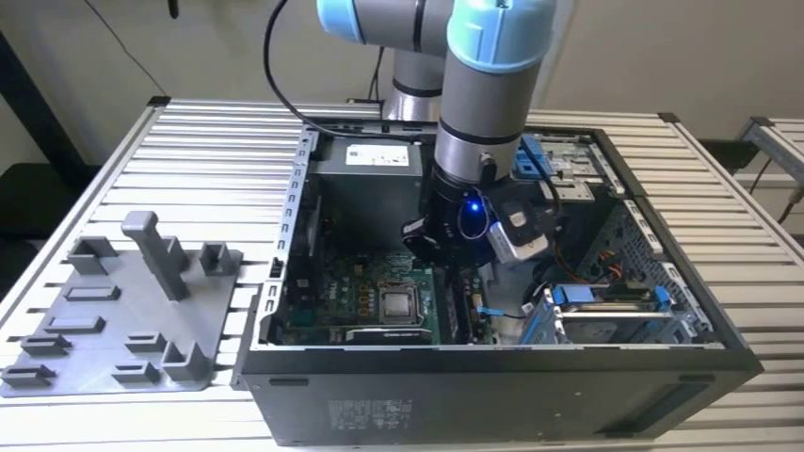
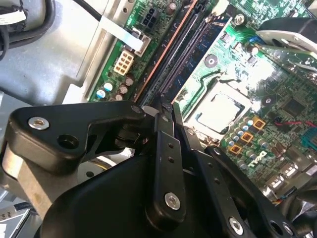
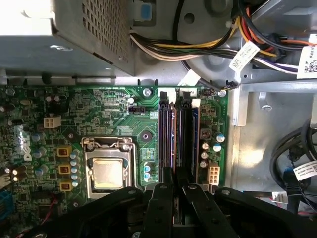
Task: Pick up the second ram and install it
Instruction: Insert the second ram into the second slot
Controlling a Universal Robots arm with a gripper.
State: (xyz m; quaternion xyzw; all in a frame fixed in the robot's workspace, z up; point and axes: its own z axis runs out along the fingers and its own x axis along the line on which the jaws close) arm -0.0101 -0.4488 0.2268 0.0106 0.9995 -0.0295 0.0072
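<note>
Second ram (image 3: 179, 136) stood in the motherboard (image 3: 124, 119) slot, at 3 o'clock from the processor (image 3: 106, 173); gripper (image 3: 174, 186) fingers closed narrowly upon its near end. Uneven pressing could leave it tilted, unlatched

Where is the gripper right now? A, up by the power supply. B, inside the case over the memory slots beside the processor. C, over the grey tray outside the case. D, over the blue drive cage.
B: in the first wrist view the gripper sits at the end of the memory slots, right beside the processor on the motherboard.
</note>
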